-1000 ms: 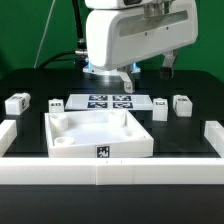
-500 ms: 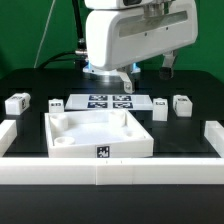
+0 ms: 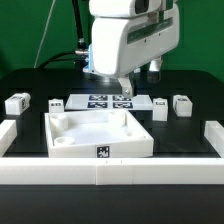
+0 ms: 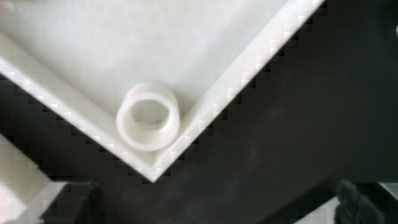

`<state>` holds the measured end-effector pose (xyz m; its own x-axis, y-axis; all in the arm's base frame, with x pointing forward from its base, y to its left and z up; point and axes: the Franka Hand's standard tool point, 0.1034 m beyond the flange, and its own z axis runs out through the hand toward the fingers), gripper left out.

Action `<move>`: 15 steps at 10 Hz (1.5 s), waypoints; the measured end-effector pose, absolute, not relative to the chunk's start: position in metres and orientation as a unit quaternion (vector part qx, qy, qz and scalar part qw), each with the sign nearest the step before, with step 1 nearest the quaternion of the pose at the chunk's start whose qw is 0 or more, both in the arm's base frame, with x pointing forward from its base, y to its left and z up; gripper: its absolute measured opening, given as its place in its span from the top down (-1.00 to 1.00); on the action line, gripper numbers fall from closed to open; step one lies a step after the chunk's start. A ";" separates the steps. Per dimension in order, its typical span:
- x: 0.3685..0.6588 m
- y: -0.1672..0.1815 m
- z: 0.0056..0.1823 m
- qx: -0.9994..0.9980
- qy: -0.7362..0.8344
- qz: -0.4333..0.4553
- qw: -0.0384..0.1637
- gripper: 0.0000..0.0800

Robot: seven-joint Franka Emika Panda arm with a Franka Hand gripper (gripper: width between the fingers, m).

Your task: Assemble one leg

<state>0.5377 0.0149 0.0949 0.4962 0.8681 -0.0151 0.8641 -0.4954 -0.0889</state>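
Note:
Several small white legs with tag marks lie on the black table: two at the exterior view's left and two at its right. The large white tray-like piece sits in the middle front. My gripper hangs above the table beside the tray's back right corner. In the wrist view my gripper is open and empty, with its dark fingertips far apart. A corner of the tray with a round socket lies below it.
The marker board lies flat behind the tray. A low white wall runs along the front, with white blocks at both sides. Cables hang at the back left.
The arm's wrist has turned and shifted slightly toward the exterior view's left. The legs and the tray have not moved.

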 end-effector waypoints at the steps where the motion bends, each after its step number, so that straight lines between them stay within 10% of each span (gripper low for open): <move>1: 0.534 0.008 0.092 -0.854 -0.518 0.036 0.034 -0.63; 15: 0.493 -0.034 0.054 -0.691 -0.722 0.026 0.023 -0.63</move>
